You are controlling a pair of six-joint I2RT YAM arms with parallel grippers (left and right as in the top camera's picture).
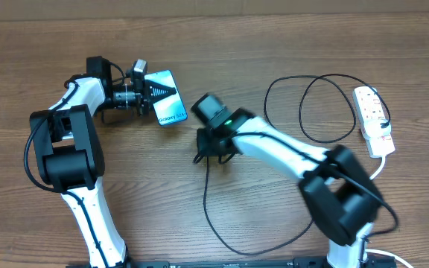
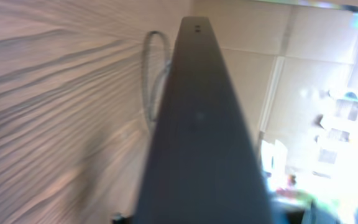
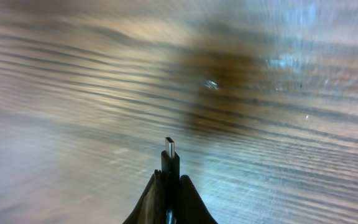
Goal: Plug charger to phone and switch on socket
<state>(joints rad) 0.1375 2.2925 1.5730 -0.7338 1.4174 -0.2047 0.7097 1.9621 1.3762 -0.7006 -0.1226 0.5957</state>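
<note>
The phone, its light-blue screen lit, is lifted at the left with my left gripper shut on its upper end. In the left wrist view the phone's dark edge fills the middle and hides my fingers. My right gripper is at the table's centre, right of the phone and apart from it. It is shut on the charger plug, whose metal tip sticks out past the fingertips. The thin black charger cable trails from it toward the front. The white socket lies at the far right.
The black cable curves along the front of the table and makes wide loops just left of the socket. The socket's thick white cord runs toward the right arm's base. A grey cable loop shows on the wood in the left wrist view.
</note>
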